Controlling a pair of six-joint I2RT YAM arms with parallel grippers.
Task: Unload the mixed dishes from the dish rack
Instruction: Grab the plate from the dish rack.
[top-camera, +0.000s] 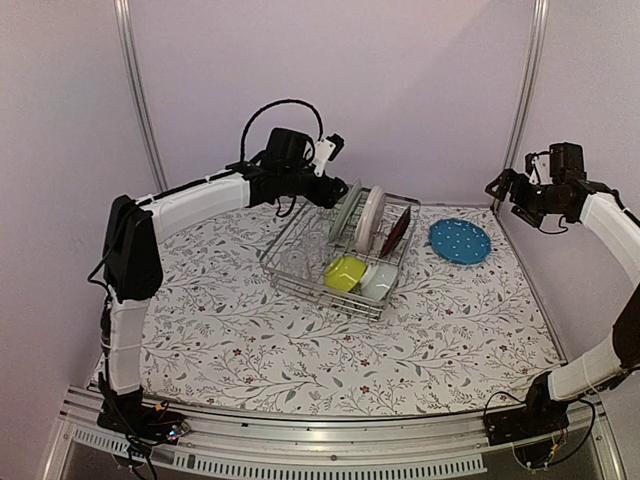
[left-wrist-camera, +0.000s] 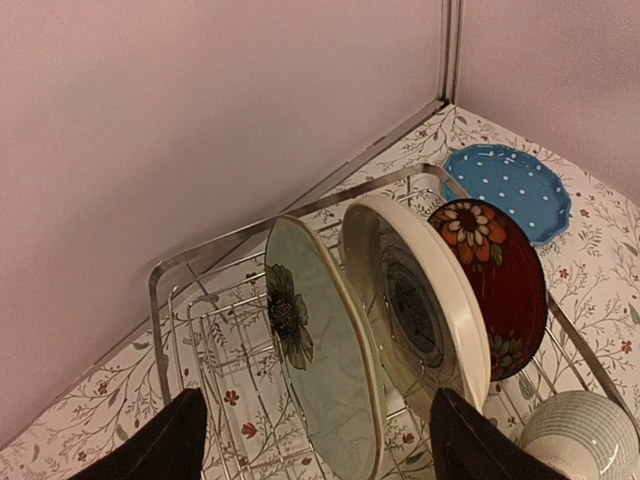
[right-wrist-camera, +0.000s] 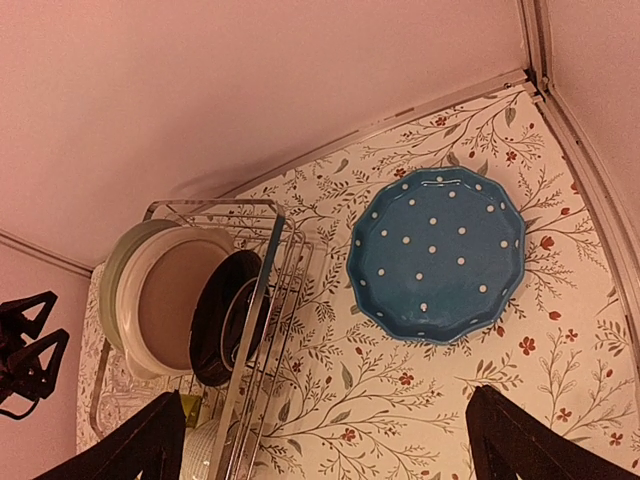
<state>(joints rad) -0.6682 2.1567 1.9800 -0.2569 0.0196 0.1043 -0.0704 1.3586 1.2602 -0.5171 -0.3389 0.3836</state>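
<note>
While the dish rack (left-wrist-camera: 230, 239) is sitting mid-table on the floral cloth (top-camera: 300, 350), 3 plates are standing upright in its prongs: pale green plate (left-wrist-camera: 320, 370), white plate (left-wrist-camera: 420, 300), dark red plate (left-wrist-camera: 495, 270). A yellow-green bowl (top-camera: 345, 272) and pale bowl (top-camera: 378, 283) are lying at its near end. The blue plate (right-wrist-camera: 437, 253) is lying flat just right of the rack. The left gripper (left-wrist-camera: 320, 445) is hovering over the green plate, jaws spread wide, holding nothing; the right gripper (right-wrist-camera: 335, 445) is hanging above the cloth near the blue plate, open even wider and empty

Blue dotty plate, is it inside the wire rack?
No, the blue plate lies flat on the table, outside the dish rack on its right.
</note>
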